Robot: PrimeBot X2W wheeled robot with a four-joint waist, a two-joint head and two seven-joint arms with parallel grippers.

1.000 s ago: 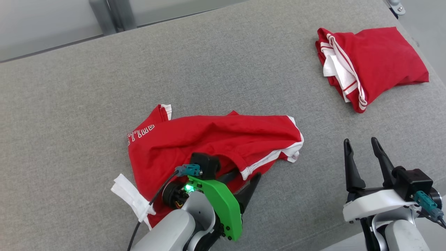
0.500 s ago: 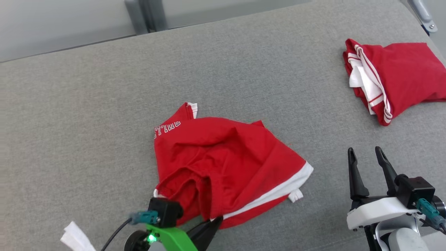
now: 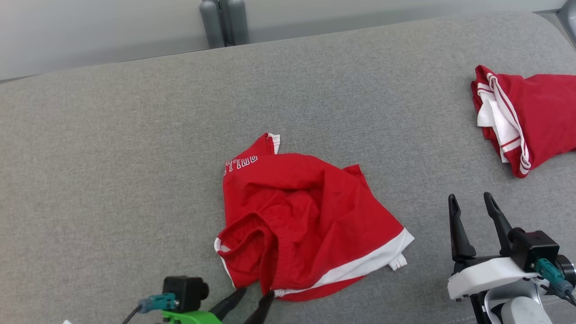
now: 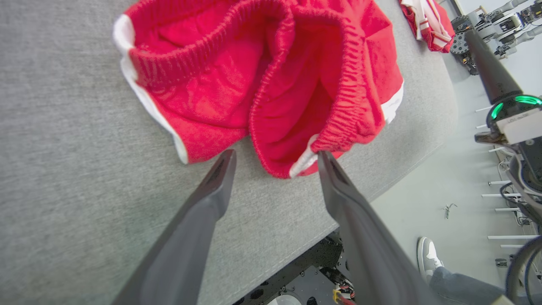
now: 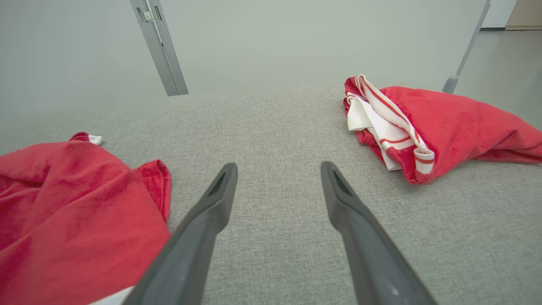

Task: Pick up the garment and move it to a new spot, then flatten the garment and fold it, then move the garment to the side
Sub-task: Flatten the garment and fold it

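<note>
Red garment (image 3: pixel 306 225) lies crumpled (left end effector (image 3: pixel 255 294) and right end effector (image 3: pixel 470 198) gape empty).

Two garments, crumpled garment (image 3: pixel 310 225), folded garment (image 3: pixel 540 117), two end effectors, left end effector (image 3: pixel 255 293), right end effector (image 3: pixel 470 198)

The grey padded surface (image 3: pixel 112 157) lay bare on its whole left side and along the far edge, so a gripper could pass there freely. In the middle the crumpled red garment (image 3: pixel 306 225) rose in folds and blocked a low path. Between it and the folded red garment (image 3: pixel 535 117) at the far right ran an open strip of surface; the right gripper (image 3: pixel 470 198) stood over its near end, jaws apart. The left gripper (image 3: pixel 256 292), also spread, had the cloth's edge just beyond its tips. Two grey posts (image 3: pixel 223 22) stood behind the far edge.
</note>
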